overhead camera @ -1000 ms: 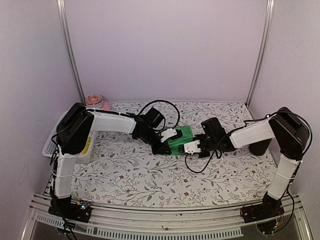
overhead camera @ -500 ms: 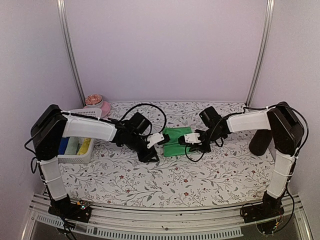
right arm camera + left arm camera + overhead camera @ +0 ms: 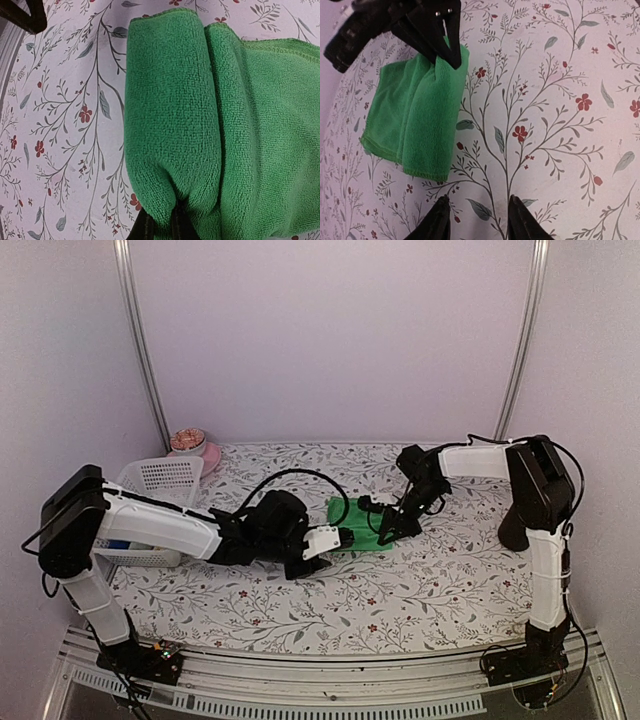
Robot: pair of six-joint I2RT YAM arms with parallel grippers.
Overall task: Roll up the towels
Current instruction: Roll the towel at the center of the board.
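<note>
The bright green towel (image 3: 352, 523) lies mid-table, partly folded over itself into two soft ridges (image 3: 200, 115). My right gripper (image 3: 384, 533) is at its right end, shut on a pinch of the thick fold (image 3: 161, 226). The left wrist view shows those black fingers (image 3: 449, 52) biting the towel's (image 3: 415, 120) far edge. My left gripper (image 3: 343, 537) rests just off the towel's near-left corner. It is open (image 3: 479, 209), with only the flowered tablecloth between its fingertips, a little apart from the cloth.
A white mesh basket (image 3: 162, 476) stands at the left behind my left arm, and a pink bowl (image 3: 196, 448) sits at the back left corner. Black cables loop over the table near both wrists. A metal rail (image 3: 330, 665) runs along the front edge.
My left gripper has opened, let go of the green towel and drawn back to the near left. The right gripper has stayed shut on the towel while its arm swung toward the back.
</note>
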